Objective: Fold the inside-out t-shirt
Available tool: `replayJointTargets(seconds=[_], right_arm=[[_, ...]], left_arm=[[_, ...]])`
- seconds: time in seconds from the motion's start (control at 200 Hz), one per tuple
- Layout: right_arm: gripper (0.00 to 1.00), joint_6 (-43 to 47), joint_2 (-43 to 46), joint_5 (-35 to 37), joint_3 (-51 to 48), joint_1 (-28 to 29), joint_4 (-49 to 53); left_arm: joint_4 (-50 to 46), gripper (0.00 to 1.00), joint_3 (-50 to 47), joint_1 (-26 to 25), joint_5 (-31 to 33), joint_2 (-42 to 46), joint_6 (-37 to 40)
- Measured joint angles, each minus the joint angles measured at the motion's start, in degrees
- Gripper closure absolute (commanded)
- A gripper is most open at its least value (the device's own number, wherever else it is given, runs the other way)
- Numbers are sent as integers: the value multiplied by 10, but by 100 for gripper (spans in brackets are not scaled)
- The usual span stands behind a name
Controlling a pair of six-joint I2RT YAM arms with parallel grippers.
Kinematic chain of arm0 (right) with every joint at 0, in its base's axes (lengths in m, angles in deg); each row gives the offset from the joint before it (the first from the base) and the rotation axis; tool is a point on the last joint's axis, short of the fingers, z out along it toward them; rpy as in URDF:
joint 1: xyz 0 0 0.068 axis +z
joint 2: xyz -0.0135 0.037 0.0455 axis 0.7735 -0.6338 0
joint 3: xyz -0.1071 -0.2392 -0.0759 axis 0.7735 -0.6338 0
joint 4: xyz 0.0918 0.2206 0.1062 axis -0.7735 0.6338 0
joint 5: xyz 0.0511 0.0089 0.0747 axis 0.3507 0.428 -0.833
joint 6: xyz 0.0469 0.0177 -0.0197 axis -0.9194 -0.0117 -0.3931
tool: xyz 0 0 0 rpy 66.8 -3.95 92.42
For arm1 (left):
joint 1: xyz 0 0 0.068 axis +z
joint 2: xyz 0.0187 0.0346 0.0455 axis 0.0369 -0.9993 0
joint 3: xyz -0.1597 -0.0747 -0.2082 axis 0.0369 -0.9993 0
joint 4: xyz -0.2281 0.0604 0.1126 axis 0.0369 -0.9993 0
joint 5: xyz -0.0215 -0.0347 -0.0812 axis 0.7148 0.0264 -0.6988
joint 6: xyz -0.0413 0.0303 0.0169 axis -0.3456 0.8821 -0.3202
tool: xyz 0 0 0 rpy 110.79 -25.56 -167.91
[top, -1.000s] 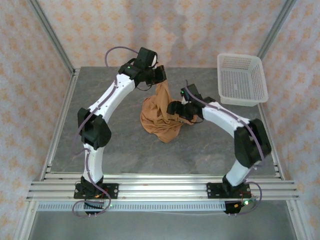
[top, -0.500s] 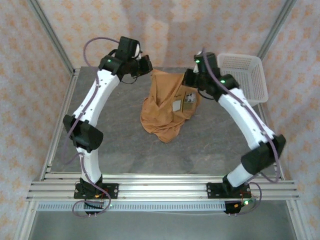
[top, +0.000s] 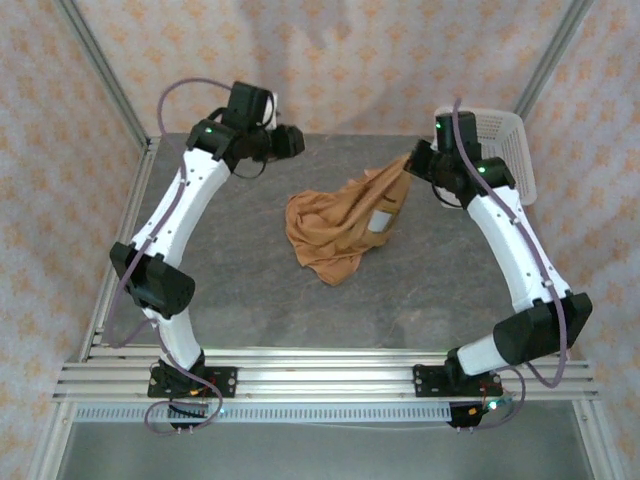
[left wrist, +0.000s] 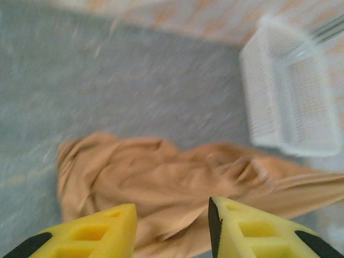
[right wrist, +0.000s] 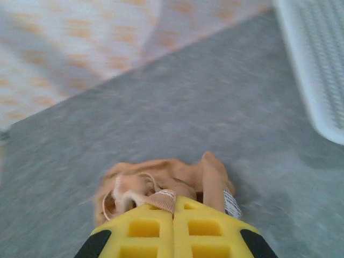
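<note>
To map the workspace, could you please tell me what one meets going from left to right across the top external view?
left claw, open → t-shirt → right claw, shut on the t-shirt's right end → white basket

My left arm and right arm match: white shells on the long links, black housings at every joint. A lilac cable loops off each wrist and coils again by the black bases at seven and five o'clock of the top view. I see a small green light glowing on each wrist. The left gripper and right gripper wear yellow fingers with rectangular pockets moulded in, and black at the outer corners, at seven and five o'clock
</note>
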Motion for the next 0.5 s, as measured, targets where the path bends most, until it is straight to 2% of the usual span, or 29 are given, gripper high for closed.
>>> replayJointTargets(seconds=[0.125,0.22,0.365,0.5], right_arm=[[100,-22,-23,-1,-78,-81,-3],[100,-30,-37,-8,-98,-94,-5],[100,-37,-38,-27,-101,-87,-20],[100,-37,-38,-39,-101,-86,-31]], left_arm=[[34,60,-186,0,2,15,0],[58,61,-291,0,-9,15,-10],[110,61,-370,-5,-27,16,-28],[176,60,-412,-33,-47,16,-56]])
